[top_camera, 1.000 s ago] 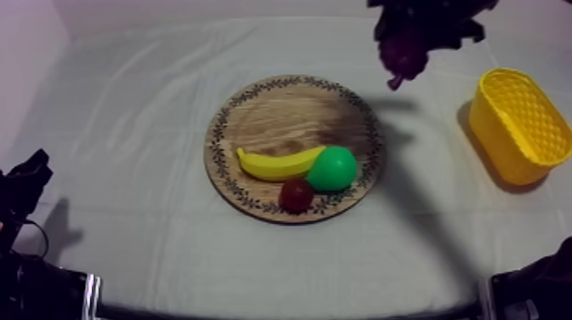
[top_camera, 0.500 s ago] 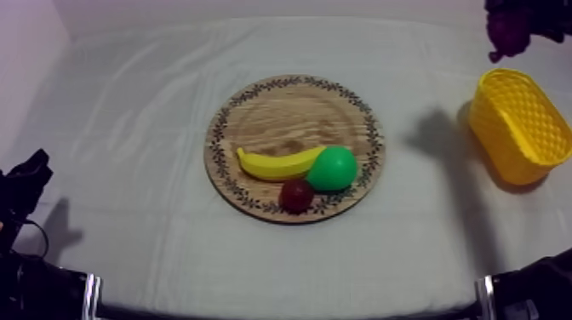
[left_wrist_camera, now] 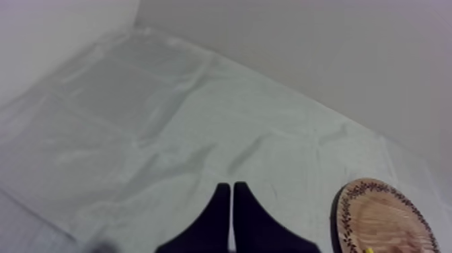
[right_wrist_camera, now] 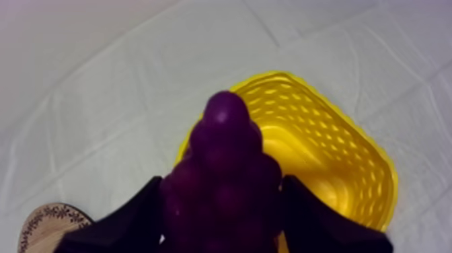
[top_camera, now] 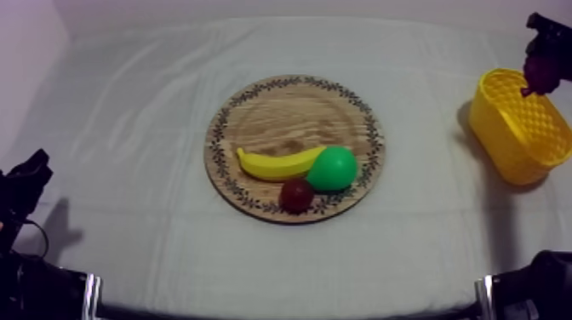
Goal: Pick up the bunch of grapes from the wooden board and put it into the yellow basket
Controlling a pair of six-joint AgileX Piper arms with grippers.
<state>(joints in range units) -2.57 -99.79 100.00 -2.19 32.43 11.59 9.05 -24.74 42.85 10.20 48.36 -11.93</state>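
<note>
The purple bunch of grapes (top_camera: 541, 71) hangs in the air over the far end of the yellow basket (top_camera: 521, 136) at the table's right side. My right gripper (top_camera: 545, 53) is shut on the grapes. In the right wrist view the bunch of grapes (right_wrist_camera: 224, 178) sits between the black fingers (right_wrist_camera: 315, 219), directly above the basket (right_wrist_camera: 336, 161). The round wooden board (top_camera: 281, 115) lies in the middle of the table. My left gripper (left_wrist_camera: 231, 192) is shut on nothing, its fingers together as a wedge over the cloth near the left edge.
On the board's near half lie a banana (top_camera: 274, 163), a green pear (top_camera: 334, 168) and a small red fruit (top_camera: 296, 195). The board's rim (left_wrist_camera: 377, 215) shows beside my left gripper. A wall closes off the table's far side.
My right gripper has carried the grapes rightward from above the board's far right side to a spot over the basket. The left arm has not moved.
</note>
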